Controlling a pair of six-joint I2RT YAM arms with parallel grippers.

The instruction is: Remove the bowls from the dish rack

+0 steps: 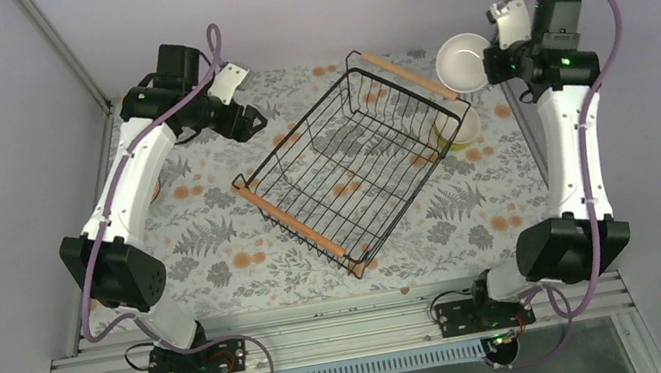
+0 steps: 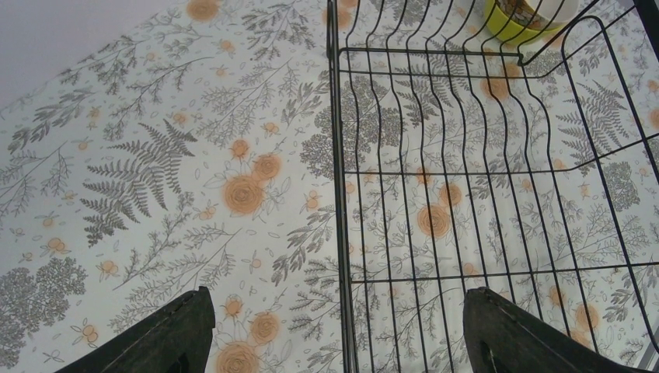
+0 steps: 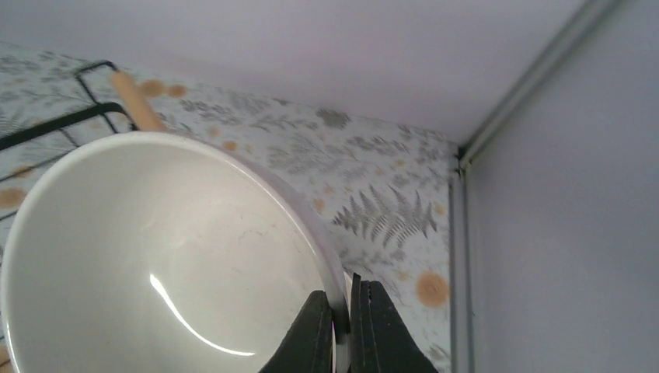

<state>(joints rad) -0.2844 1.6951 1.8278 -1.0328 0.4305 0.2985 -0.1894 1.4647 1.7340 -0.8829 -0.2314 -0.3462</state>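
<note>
Overhead, a table under a cloth printed with ferns and orange flowers (image 1: 215, 246) carries the rectangular black wire dish rack with two light wooden rod handles (image 1: 359, 166). The rack sits diagonally between the two arms, and no bowl shows on its floor. The right arm's gripper (image 3: 342, 330) is clamped on the rim of a plain white round bowl (image 3: 155, 264), one finger inside the wall and one outside. It holds the bowl raised beyond the rack's far right end, probably to set it down on the cloth there. A yellow-green round bowl (image 1: 457, 130) sits at the rack's right corner; whether it is inside or just outside the wire cannot be told. The left arm's gripper (image 2: 339, 299), fingers spread wide and holding nothing, hangs over the rack's left edge, seemingly placed for a next pick.
</note>
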